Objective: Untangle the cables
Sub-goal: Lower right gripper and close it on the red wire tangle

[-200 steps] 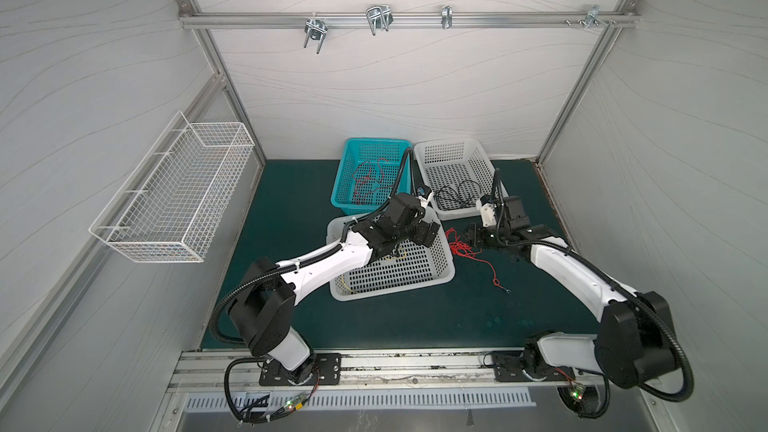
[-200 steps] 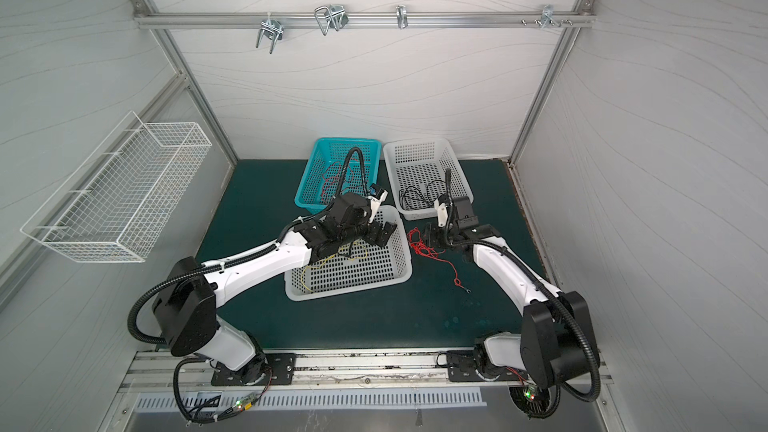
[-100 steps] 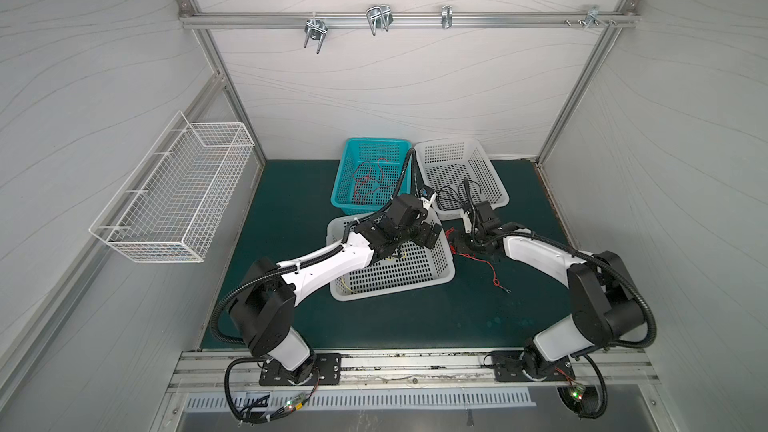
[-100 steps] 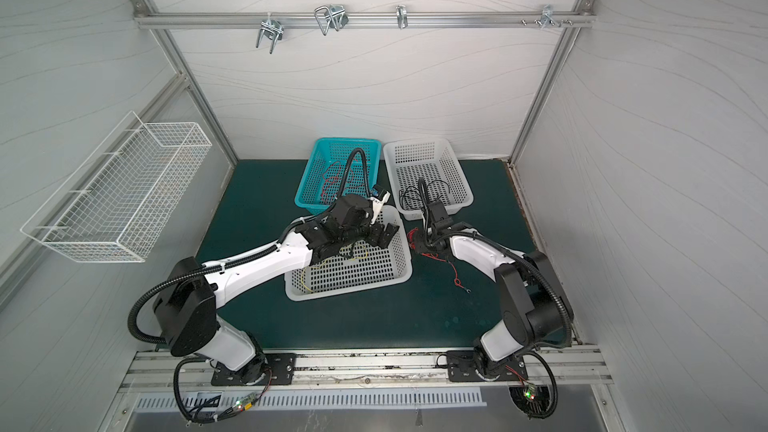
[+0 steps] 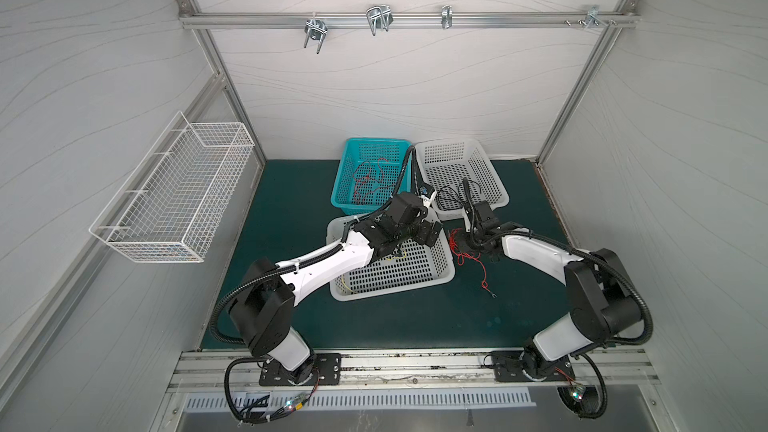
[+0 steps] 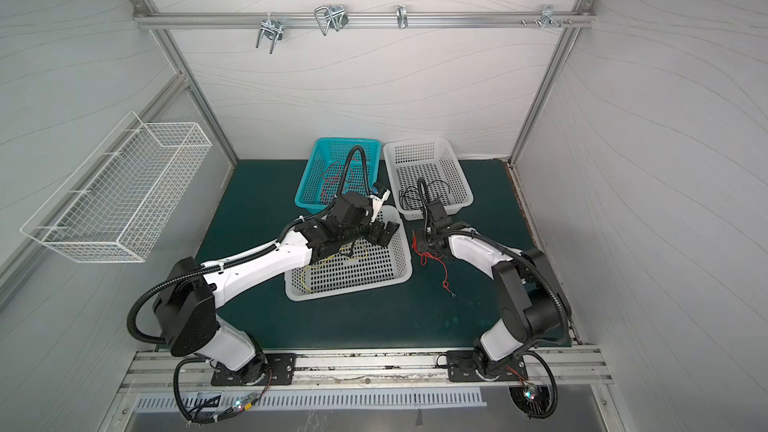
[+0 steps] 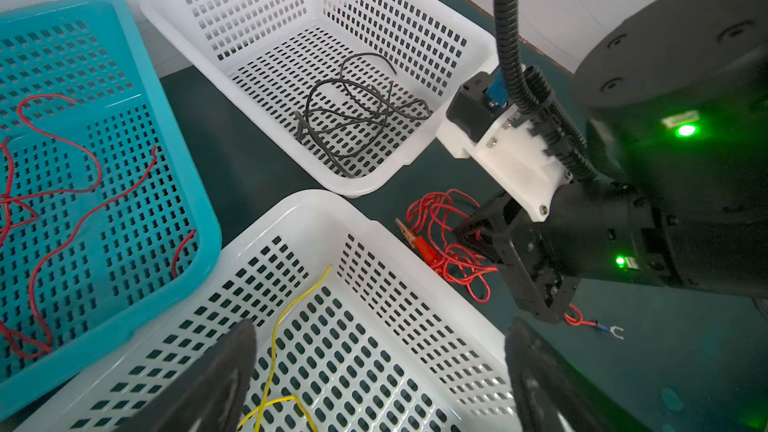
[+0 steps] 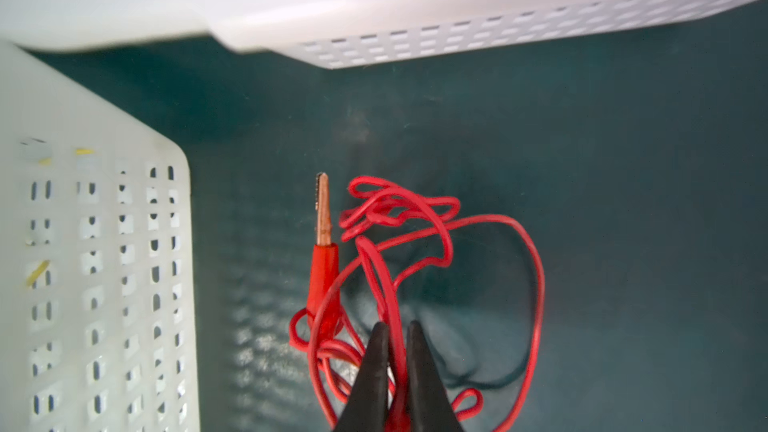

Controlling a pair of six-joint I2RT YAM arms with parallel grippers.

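Pinched a strand of the red tangle (image 8: 374, 268) with the right gripper (image 8: 392, 332).

Brought that gripper leftward over the mat, from the tangle's right side in to the tangle, then drew its jaws from half apart to together on one red loop. Found the tangle, alligator clip (image 8: 323, 268) included, on the mat between the near white basket's (image 5: 390, 290) right edge and the far basket's near corner. Judged the grip set and a lift or pull due next, perhaps toward the teal basket (image 5: 376, 142), which held red cables (image 7: 62, 201). Kept the right forearm low, reaching inward, elbow folded back near the mat's right edge. Held the left gripper (image 7: 382, 326) wide apart and empty above the near basket's far right corner, over a yellow cable (image 7: 291, 305).
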